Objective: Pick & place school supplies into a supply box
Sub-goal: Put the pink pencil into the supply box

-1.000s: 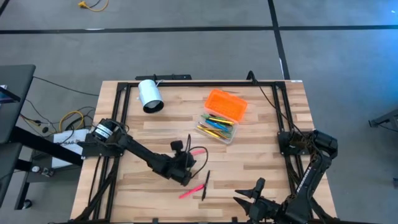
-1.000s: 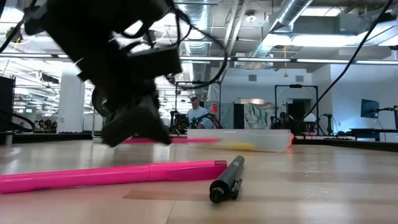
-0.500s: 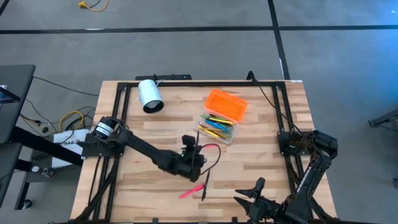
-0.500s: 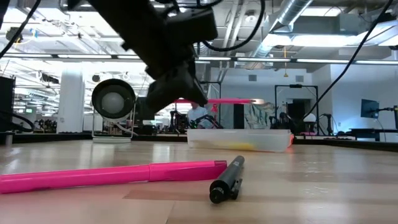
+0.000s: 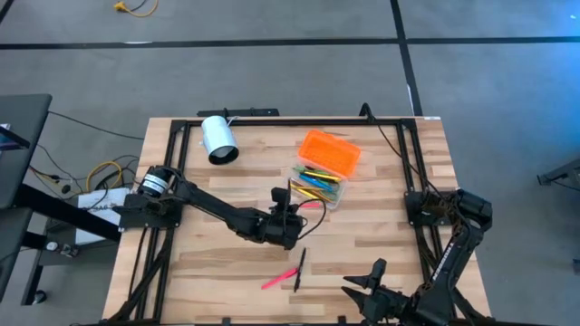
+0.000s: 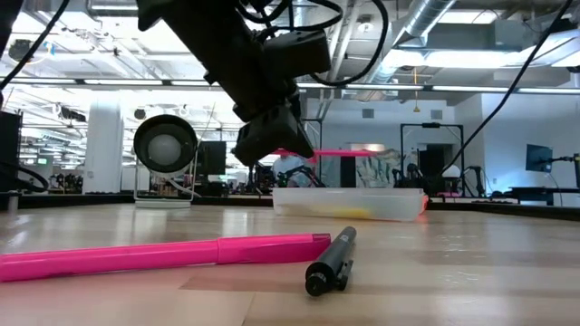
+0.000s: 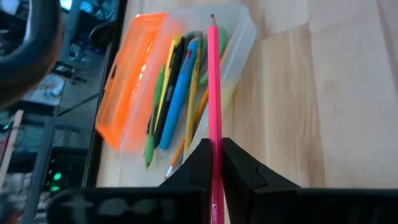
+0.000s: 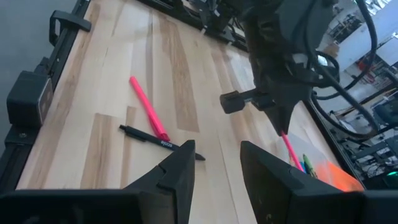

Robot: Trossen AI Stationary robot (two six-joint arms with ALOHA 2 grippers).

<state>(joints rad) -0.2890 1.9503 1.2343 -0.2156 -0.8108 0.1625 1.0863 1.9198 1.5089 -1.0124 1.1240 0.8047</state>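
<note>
Left gripper [image 5: 292, 210] clenched on a pink pencil [image 7: 213, 93], held off the desk [image 5: 381, 226] near its middle, tip reaching toward the supply box [image 5: 319, 186]. Wrist view shows the pencil pinched between the two dark fingers [image 7: 199, 163], its tip over the clear base. In the low view the pink pencil [image 6: 331, 153] hangs level in the air above the box [image 6: 349, 202].

Supply box sits open toward the far side of the desk, orange lid [image 5: 330, 151] flipped back, touching the base. Inside the base: yellow, blue, green and orange pens [image 7: 177, 93] lying lengthwise.

Still on the desk, nearer the front edge: a pink pen [image 5: 280, 275] and a black pen [image 5: 300, 269], just beside each other, well apart from the box. Same pair in the low view, pink pen [image 6: 163, 254] and black pen [image 6: 330, 261] close together.

White cylinder [image 5: 218, 139] lies on its side at the far left of the desk.

Right gripper [image 8: 217, 165] parked at the near right edge of the desk, fingers parted, holding nothing
</note>
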